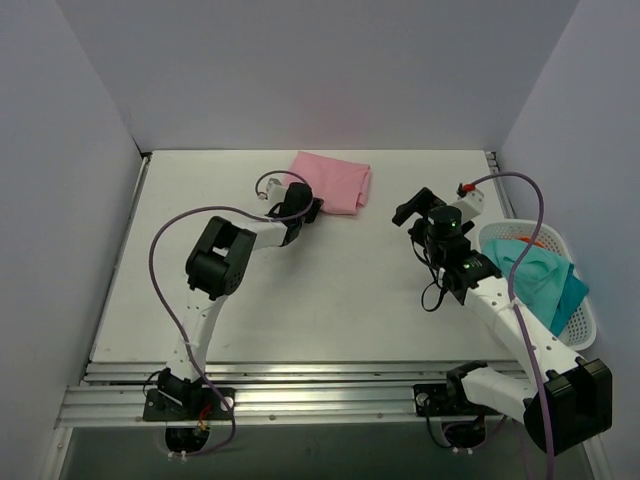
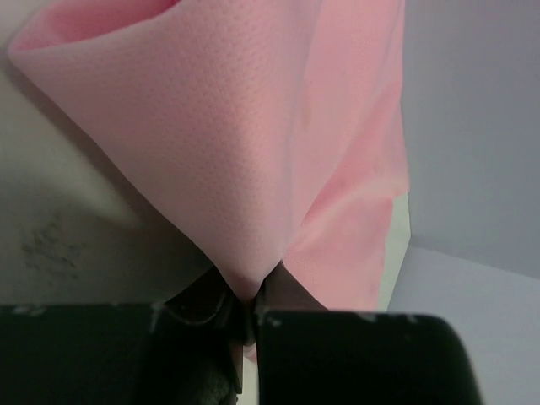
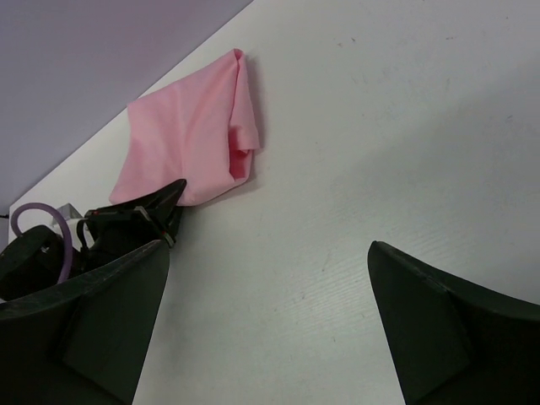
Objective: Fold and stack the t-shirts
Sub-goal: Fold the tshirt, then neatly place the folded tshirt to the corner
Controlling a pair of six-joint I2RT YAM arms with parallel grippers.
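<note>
The left claw point(image 2: 246, 316) is pinching the pink shirt point(image 1: 335, 182) on the counter point(image 1: 330, 300); the right claw point(image 3: 268, 249) is hanging wide beside a basket point(image 1: 585, 322) of teal cloth point(image 1: 540, 278)

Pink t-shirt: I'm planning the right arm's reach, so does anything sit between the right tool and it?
Nothing visible: only bare table separates the right tool from the pink t-shirt. The left tool grips its near corner.

Top view: fixed, high over the near edge, looking down and forward across the whole worktop point(image 1: 330, 300). Left wrist: hard up against the pink shirt point(image 2: 253, 143), cloth fills most of the frame. Right wrist: set well back, looking low across the worktop toward a wall point(image 3: 84, 51). All three share the shirt. Right wrist also catches the left pincer point(image 3: 164, 211).
</note>
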